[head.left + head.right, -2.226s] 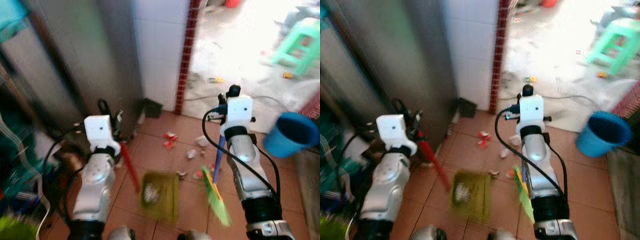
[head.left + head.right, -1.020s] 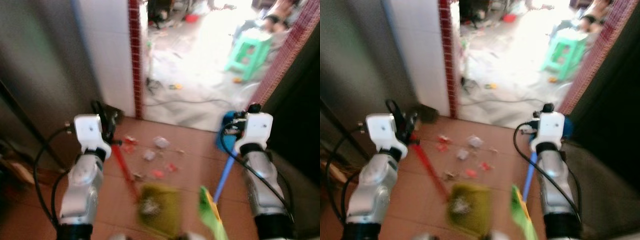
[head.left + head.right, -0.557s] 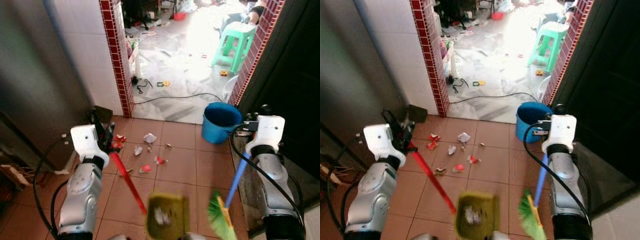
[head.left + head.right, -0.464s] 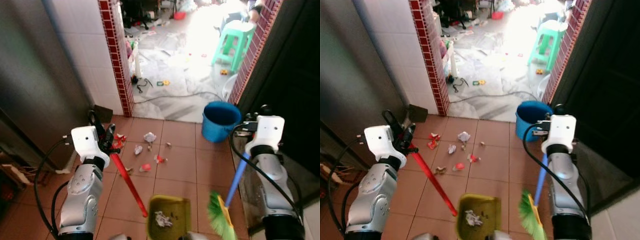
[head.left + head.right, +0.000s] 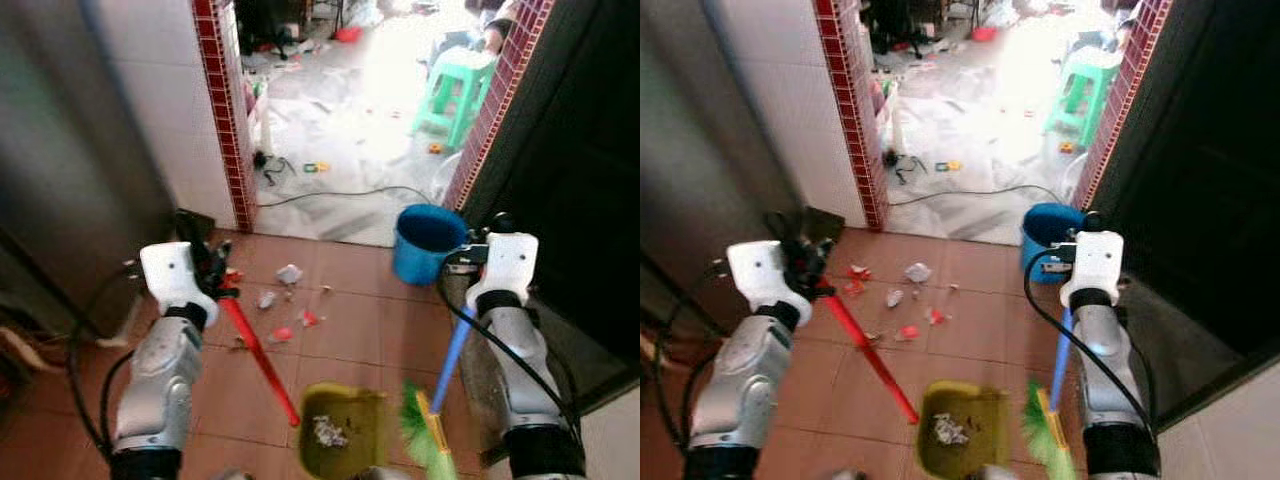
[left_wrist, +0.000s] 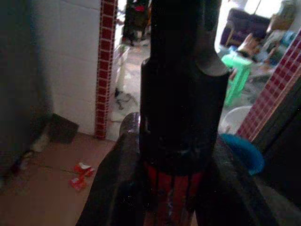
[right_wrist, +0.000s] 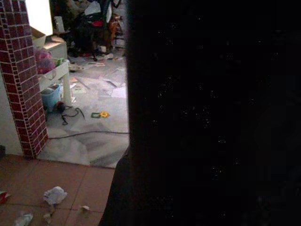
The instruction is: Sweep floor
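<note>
Nearest me, 6 o'clock in the left eye view: yellow-green dustpan [image 5: 343, 432] on the terracotta floor [image 5: 350, 340], a clump of scraps already inside it. Green broom head [image 5: 428, 438] just beside it at 5 o'clock.

Left tool [image 5: 215, 272] is clamped around the dustpan's red handle [image 5: 258, 358]; the left wrist view shows the red shaft pinched between both fingers [image 6: 113, 188]. Right tool [image 5: 1071, 262] sits at the top of the blue broom handle [image 5: 454, 350]. I can't tell its finger state; the right wrist view is mostly black.

Middle distance, 11 o'clock from the pan: the remaining litter [image 5: 290, 274], white crumpled paper and red scraps spread over a few tiles, well apart from the pan. Blue bucket [image 5: 427, 240] at 1 o'clock by the doorway.

Far, 12 o'clock: pale floor past the red brick pillar [image 5: 223, 110], a cable, more bits, a green stool [image 5: 460, 88].

My read: mid-task, one batch collected, main pile not yet.

Plan for the step:
- walk the pan forward, lip flat on the tile, mouth facing the pile
- put the broom beyond the litter, pull short strokes back toward the pan
- keep the pan level so the collected clump doesn't tip out
- steer the broom handle wide of the bucket
</note>
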Robot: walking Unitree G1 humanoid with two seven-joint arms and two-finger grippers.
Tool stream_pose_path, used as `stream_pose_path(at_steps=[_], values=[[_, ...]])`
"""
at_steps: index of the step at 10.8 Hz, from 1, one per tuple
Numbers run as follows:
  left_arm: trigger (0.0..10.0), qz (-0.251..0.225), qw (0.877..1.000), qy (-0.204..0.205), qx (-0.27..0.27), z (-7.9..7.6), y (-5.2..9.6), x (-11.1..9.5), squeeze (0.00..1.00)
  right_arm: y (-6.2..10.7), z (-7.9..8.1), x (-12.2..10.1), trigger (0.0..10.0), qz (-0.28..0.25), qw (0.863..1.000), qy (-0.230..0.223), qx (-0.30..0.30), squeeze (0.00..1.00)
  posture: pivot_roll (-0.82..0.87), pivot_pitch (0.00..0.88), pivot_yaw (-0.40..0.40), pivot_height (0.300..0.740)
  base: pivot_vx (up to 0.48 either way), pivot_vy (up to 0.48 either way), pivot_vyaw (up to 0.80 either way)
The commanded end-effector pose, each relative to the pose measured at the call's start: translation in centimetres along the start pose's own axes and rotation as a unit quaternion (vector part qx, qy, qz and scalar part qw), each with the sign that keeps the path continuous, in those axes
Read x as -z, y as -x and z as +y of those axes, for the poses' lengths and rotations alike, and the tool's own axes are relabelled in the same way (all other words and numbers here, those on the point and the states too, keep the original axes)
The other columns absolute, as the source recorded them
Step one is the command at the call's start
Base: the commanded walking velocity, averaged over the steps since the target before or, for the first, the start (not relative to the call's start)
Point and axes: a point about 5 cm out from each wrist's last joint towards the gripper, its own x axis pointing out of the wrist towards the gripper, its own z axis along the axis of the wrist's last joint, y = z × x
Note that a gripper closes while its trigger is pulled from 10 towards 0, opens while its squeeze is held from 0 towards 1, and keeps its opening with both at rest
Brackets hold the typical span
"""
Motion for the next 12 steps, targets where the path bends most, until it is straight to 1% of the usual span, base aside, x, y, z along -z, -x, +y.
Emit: stream_pose_path(at_steps=[1, 2, 3, 4, 5, 6, 9, 10, 12], values=[[10.0, -0.013, 1.0, 0.006, -0.004, 0.2, 0.0, -0.9, 0.0, 0.0, 0.3, 0.2, 10.0, 0.006, 1.0, -0.013, 0.003, 0.0, -0.12, 0.0, 0.054, 0.74, 0.0, 0.285, -0.8], [10.0, -0.011, 1.0, 0.006, 0.004, 0.0, -0.1, -0.7, 0.0, -0.1, 0.3, 0.1, 10.0, -0.002, 1.0, -0.016, 0.011, 0.0, -0.12, 0.0, 0.079, 0.74, 0.0, 0.382, -0.8], [10.0, -0.008, 1.0, 0.008, 0.009, -0.2, -0.3, -0.7, 0.0, -0.2, 0.2, 0.3, 10.0, 0.0, 1.0, -0.02, 0.02, 0.0, -0.12, 0.0, 0.086, 0.74, 0.0, 0.398, -0.8], [10.0, -0.013, 1.0, 0.007, 0.022, -0.9, -0.9, -1.1, 0.0, -0.4, 0.3, 0.3, 10.0, 0.004, 0.999, -0.027, 0.021, 0.0, -0.12, 0.0, 0.085, 0.74, 0.0, 0.401, -0.74], [10.0, -0.014, 1.0, 0.007, 0.025, -1.0, -0.9, -1.3, 0.0, -0.5, 0.4, 0.2, 10.0, 0.002, 1.0, -0.025, 0.017, 0.0, -0.12, 0.0, 0.084, 0.74, 0.0, 0.401, -0.74], [10.0, -0.017, 1.0, 0.006, 0.024, -1.1, -0.9, -1.5, 0.0, -0.7, 0.8, -0.2, 10.0, -0.009, 1.0, -0.016, 0.006, 0.0, -0.11, 0.0, 0.077, 0.74, 0.0, 0.401, -0.69], [10.0, -0.012, 1.0, 0.013, 0.018, -1.4, -0.3, -0.9, 0.0, -0.5, 0.5, 0.1, 10.0, -0.003, 1.0, -0.014, 0.008, 0.0, -0.11, 0.0, 0.056, 0.74, 0.0, 0.387, -0.65], [10.0, -0.011, 1.0, 0.016, 0.018, -1.6, -0.3, -0.8, 0.0, -0.3, 0.5, 0.8, 10.0, 0.011, 1.0, -0.019, 0.013, 0.0, -0.1, 0.0, 0.054, 0.74, 0.0, 0.247, -0.49], [10.0, -0.016, 1.0, 0.016, 0.01, -1.4, -0.4, -0.8, 0.0, -0.5, 1.1, 0.8, 10.0, 0.008, 1.0, -0.025, 0.006, 0.0, -0.1, 0.0, 0.053, 0.74, 0.0, 0.0, 0.0]])
